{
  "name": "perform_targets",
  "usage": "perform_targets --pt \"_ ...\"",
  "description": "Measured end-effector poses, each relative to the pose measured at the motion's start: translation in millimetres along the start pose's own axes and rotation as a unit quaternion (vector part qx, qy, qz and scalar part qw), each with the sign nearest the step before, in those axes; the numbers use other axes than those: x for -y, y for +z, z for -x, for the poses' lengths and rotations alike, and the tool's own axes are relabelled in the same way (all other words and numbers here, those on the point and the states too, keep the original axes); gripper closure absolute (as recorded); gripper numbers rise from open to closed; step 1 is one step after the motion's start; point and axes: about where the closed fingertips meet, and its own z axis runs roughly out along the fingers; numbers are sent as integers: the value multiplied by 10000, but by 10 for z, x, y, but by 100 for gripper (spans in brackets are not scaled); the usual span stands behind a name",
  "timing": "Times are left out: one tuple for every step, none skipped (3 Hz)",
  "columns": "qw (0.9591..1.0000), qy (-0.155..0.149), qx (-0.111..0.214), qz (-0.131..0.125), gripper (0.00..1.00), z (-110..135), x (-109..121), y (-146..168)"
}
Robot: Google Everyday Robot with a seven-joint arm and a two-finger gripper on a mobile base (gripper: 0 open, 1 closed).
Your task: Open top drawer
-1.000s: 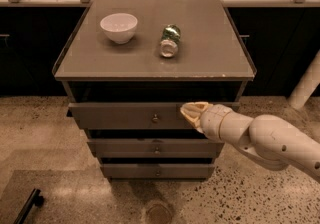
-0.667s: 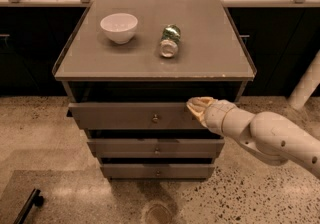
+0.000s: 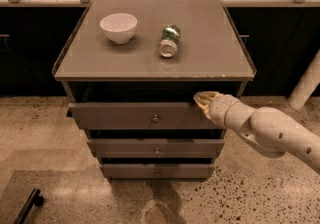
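The grey cabinet (image 3: 210,63) fills mid-frame. Its top drawer (image 3: 115,116), at centre, stands slightly out. A white arm (image 3: 270,130) enters from the lower right. A white bowl (image 3: 118,27) and a tipped can (image 3: 169,41) sit upper centre. The gripper (image 3: 202,100) meets the drawer's upper right edge; it is closed.

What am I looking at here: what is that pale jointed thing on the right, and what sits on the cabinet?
The pale jointed thing is a robot's single arm, which ends in a gripper. One camera looks down at the front of a small cabinet. On top are a white bowl and a can lying on its side. The gripper is at the upper right edge of the top drawer, which stands slightly out. Whether it grips that edge I cannot tell. No loose thing shows in it.
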Motion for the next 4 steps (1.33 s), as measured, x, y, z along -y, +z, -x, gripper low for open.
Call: perform_targets --pt "9999 76 -4 -81 100 -9 282 347" --pt "9999 66 -13 -76 100 -13 282 362" --pt "9999 76 -105 11 100 -72 221 417" --pt "9993 -105 -242 263 100 -112 164 519"
